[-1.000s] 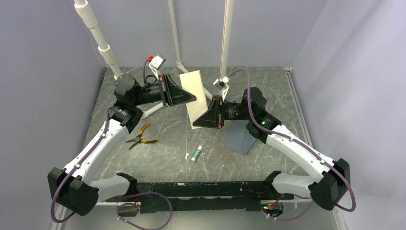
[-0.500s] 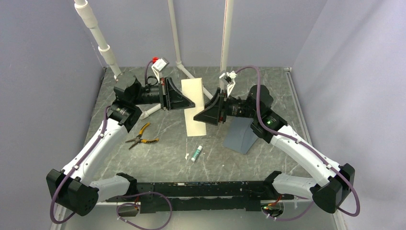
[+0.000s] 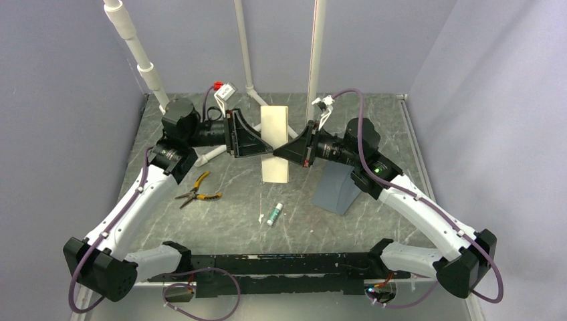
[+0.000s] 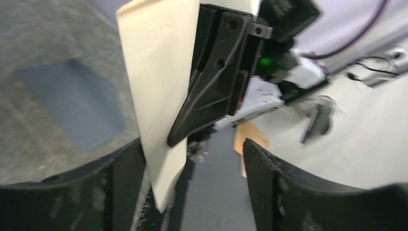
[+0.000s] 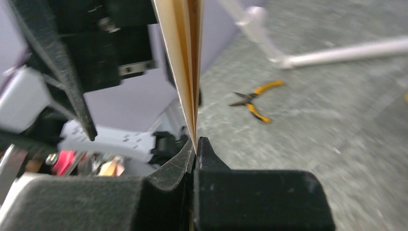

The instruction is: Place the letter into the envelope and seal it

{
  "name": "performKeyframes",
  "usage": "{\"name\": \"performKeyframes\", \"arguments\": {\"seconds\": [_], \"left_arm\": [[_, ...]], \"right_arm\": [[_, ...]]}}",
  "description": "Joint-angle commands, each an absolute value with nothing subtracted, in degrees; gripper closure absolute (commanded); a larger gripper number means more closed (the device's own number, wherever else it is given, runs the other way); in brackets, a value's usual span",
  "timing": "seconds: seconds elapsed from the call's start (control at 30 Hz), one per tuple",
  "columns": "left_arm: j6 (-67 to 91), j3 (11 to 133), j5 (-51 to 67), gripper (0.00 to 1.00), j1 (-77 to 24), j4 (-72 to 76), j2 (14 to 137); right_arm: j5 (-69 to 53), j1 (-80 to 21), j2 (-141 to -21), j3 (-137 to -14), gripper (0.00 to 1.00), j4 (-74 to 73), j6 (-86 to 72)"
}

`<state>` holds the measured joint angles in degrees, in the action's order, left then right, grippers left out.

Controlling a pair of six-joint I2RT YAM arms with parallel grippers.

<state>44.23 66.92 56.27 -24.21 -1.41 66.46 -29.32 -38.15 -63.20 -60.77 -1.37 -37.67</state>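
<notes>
The letter (image 3: 275,120) hangs upright over the middle of the table, plain cream side showing. My right gripper (image 3: 281,152) is shut on its right edge. In the right wrist view the folded sheet (image 5: 185,57) stands edge-on, pinched between the fingertips (image 5: 211,161). My left gripper (image 3: 266,150) is open at the sheet's left edge. In the left wrist view the letter's lower corner (image 4: 161,159) hangs between its spread fingers (image 4: 269,187), close to the left one. The blue-grey envelope (image 3: 336,189) lies on the table under the right arm, also seen as a flat envelope (image 4: 79,103).
Orange-handled pliers (image 3: 198,190) lie left of centre, also seen as pliers (image 5: 255,98). A small glue stick (image 3: 275,214) lies near the front. White pipes (image 3: 150,73) rise at the back, one pipe (image 5: 337,53) lying along the table. Grey walls enclose the table.
My right gripper has shut on the letter and my left gripper has opened off it. The sheet has turned more upright and square to the camera.
</notes>
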Motion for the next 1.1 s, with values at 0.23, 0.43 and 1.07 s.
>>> {"name": "performKeyframes", "arguments": {"seconds": [0.23,0.43,1.07], "left_arm": [[32.90,60.83,25.16,0.15,-31.17,-14.10,75.98],[33.54,65.21,25.48,0.15,-33.83,-9.99,89.65],[28.53,78.50,25.76,0.23,-33.97,-20.75,107.85]], "right_arm": [[7.89,-17.60,-53.22,-49.29,1.00,-35.92,-43.71],[8.07,-0.78,-59.15,-47.64,1.00,-30.43,-38.42],[-1.91,8.20,-77.88,-49.91,1.00,-24.78,-26.79]]}}
